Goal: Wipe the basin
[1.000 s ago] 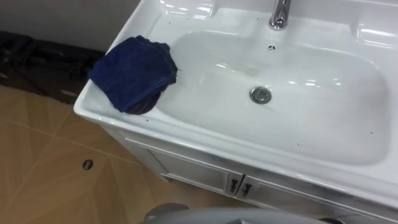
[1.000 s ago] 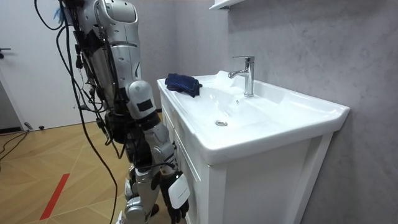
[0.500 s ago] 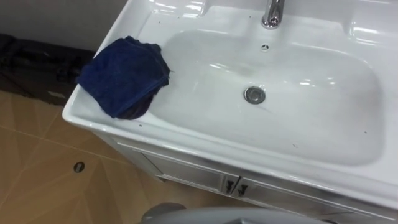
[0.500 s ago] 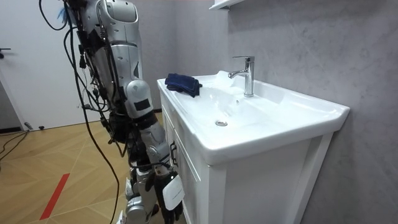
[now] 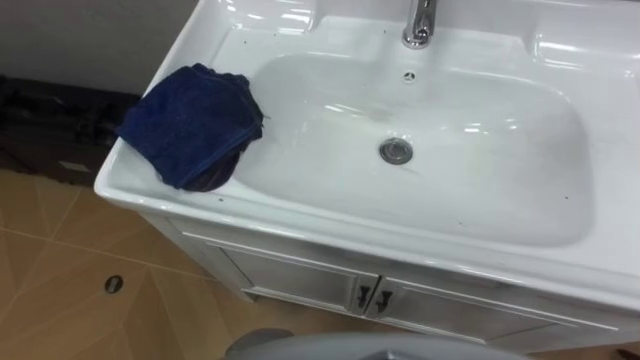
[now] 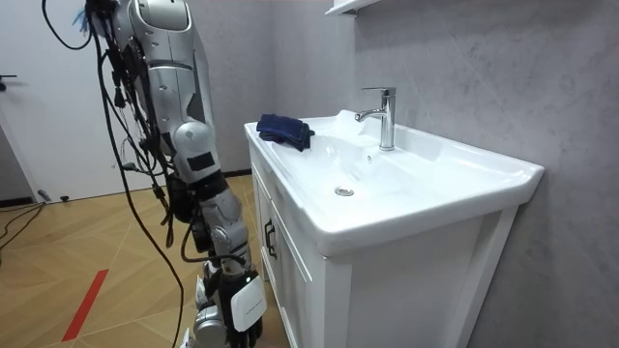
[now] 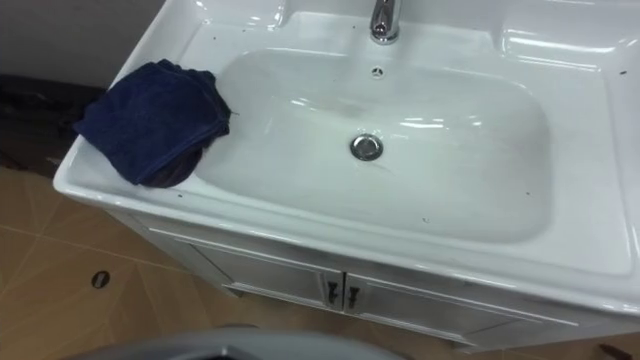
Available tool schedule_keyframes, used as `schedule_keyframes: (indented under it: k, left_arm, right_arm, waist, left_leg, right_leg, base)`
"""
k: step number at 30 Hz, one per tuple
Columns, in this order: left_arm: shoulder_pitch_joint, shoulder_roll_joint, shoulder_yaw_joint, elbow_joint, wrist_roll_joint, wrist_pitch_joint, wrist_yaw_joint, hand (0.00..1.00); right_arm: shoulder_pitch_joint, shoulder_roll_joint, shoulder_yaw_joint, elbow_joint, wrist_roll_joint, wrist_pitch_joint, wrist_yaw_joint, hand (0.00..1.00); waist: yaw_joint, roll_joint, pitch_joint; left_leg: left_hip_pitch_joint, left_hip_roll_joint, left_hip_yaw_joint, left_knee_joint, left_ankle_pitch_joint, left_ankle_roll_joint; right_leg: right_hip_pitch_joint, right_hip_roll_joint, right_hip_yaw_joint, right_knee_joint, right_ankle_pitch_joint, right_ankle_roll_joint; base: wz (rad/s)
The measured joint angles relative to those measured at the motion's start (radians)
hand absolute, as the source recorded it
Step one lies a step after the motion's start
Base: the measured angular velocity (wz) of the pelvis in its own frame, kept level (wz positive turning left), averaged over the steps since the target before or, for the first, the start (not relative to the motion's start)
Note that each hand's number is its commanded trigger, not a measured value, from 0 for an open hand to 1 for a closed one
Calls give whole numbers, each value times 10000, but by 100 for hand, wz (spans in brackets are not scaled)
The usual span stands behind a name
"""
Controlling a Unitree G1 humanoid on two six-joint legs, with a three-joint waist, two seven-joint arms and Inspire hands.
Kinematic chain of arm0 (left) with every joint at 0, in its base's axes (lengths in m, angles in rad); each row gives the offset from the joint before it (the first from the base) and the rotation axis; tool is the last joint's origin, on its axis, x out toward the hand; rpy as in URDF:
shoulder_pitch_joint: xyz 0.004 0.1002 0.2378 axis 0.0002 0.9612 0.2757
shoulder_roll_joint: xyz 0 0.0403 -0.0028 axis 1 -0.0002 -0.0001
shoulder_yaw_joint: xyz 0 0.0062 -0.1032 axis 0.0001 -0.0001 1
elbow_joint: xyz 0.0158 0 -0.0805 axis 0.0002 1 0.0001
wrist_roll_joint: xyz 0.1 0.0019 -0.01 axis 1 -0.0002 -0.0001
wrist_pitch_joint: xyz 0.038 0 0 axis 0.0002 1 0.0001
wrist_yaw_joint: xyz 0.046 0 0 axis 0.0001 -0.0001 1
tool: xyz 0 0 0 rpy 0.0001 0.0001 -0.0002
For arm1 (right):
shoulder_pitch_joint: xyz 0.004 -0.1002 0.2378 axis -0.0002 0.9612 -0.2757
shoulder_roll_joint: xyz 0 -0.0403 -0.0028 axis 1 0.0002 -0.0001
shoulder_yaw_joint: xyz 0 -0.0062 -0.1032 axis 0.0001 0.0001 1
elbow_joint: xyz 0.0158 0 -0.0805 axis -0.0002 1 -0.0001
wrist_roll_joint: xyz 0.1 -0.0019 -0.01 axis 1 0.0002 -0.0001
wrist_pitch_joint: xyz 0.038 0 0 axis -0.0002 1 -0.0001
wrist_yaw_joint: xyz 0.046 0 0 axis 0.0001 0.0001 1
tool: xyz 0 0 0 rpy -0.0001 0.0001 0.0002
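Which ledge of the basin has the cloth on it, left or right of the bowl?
The left ledge: the blue cloth lies bunched at its front corner, beside the bowl. The right ledge is bare white.

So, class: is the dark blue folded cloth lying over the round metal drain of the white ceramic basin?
No, the dark blue cloth lies on the basin's left rim, well apart from the round metal drain.

The white basin (image 5: 560, 55) tops a cabinet (image 5: 300, 285) standing on the wooden floor (image 5: 60, 300). A crumpled dark blue cloth (image 5: 190, 125) lies on its rim corner, well above the right hand (image 6: 240, 314) hanging by the cabinet front.
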Motion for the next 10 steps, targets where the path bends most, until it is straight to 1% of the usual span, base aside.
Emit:
schedule_keyframes:
  k: [6, 10]
  left_arm:
    - [-34, 0, -15, 1, 290, -1, -42, 0]
    - [-59, -6, -57, -6, 518, -2, -36, 0]
  right_arm:
    - [-8, 12, -1, 13, -79, 3, 35, 0]
    - [-16, 54, -2, 8, -100, 2, 25, 0]
  waist:
    - [-40, -23, -8]
    - [-54, -7, 6]
  left_leg:
    - [2, 1, 10, 12, 0, -1]
    - [7, 11, 18, -1, -5, -2]
  right_leg:
    - [8, 7, -12, 10, 1, -1]
    - [-1, 7, 4, 11, 1, -1]
  base:
    - [0]
    - [0]
